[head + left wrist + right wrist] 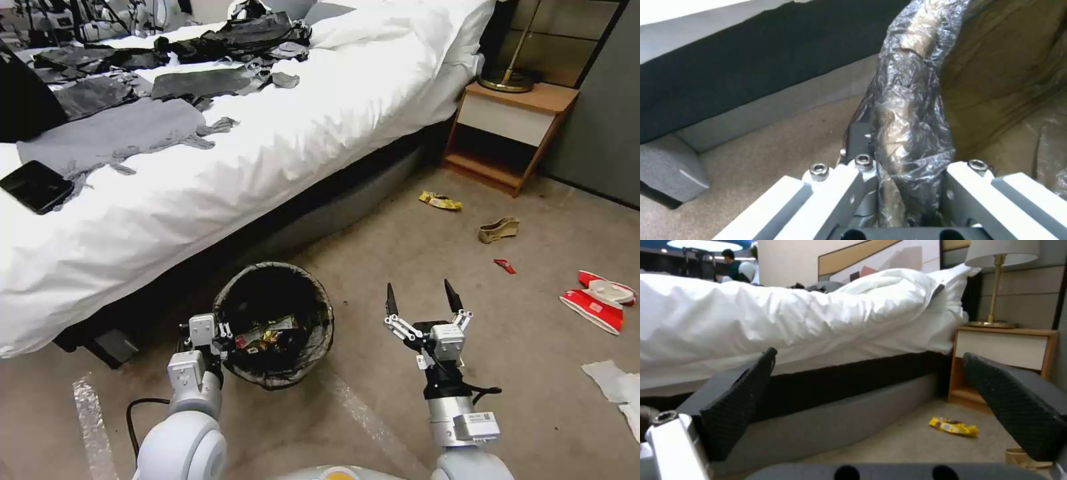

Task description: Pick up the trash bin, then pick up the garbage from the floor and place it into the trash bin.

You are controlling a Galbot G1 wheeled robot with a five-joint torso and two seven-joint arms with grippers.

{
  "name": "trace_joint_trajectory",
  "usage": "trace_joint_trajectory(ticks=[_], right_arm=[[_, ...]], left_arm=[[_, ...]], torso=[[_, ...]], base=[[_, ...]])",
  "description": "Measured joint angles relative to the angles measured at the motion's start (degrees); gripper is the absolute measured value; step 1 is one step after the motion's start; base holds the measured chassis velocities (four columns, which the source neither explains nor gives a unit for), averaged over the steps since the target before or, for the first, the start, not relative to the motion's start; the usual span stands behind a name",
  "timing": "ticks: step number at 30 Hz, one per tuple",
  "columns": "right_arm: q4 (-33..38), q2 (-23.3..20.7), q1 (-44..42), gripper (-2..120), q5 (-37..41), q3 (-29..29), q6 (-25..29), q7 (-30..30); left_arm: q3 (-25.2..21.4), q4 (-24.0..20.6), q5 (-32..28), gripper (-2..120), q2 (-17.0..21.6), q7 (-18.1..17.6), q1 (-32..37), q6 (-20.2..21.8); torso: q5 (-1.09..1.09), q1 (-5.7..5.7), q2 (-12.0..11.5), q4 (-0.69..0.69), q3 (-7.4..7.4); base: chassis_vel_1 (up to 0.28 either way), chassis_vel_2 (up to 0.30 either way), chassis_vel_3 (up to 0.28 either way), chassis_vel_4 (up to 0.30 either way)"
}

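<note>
My left gripper (223, 333) is closed on the rim of the trash bin (275, 325), which is beside the bed (280, 127) on the carpet; in the left wrist view the bag-covered rim (907, 110) passes between my fingers. The bag is thin and slippery, so I think the rim can slide out, or the bin can tilt and drop the wrappers already inside, because I hold it on one side only. My right gripper (421, 300) is to the right of the bin, wide open and holding nothing, above bare carpet. Farther right lies the garbage: the yellow wrapper (440, 201), the tan paper piece (499, 230), the red scrap (505, 266), the crushed cups (598, 301) and the white tissue (617, 387). The red scrap is flat and small, so my fingers may miss it.
</note>
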Motion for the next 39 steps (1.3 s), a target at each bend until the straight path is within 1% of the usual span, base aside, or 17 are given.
trace_joint_trajectory(ticks=[6, 8, 16, 29, 39], right_arm=[[1.3, 0.6, 0.2, 100, 0.2, 0.3, -2.6, 0.1], [1.1, 0.9, 0.9, 100, -1.3, 0.7, -2.9, 0.5], [0.3, 1.3, 1.4, 100, -1.9, 0.4, -2.4, 1.9], [0.3, 1.7, 2.2, 100, 0.3, 0.0, -0.7, 1.7], [0.7, 1.9, 2.3, 100, 0.4, 0.0, -0.4, 1.5]], left_arm=[[0.2, 0.0, 0.3, 0, -0.4, 0.0, 0.1, 0.0], [0.2, 0.0, 0.5, 0, -0.5, 0.0, 0.1, 0.1], [0.3, 0.1, 1.0, 0, -0.6, 0.3, 0.1, 0.1], [0.6, 0.7, 1.1, 0, -0.8, 0.3, -0.3, 0.3], [0.7, 0.5, 1.2, 0, -0.9, 0.3, 0.0, 0.3]], torso=[[0.0, 0.0, 0.0, -0.01, 0.0], [0.0, 0.0, 0.0, 0.0, 0.0], [0.0, 0.0, 0.0, -0.01, 0.0], [0.0, 0.0, 0.0, -0.02, 0.0], [0.0, 0.0, 0.0, -0.01, 0.0]], base=[[0.0, 0.0, 0.0, 0.0], [-0.054, -0.042, -0.06, -0.046], [-0.072, -0.067, -0.068, -0.075], [-0.115, -0.116, -0.117, -0.111], [-0.129, -0.129, -0.125, -0.129]])
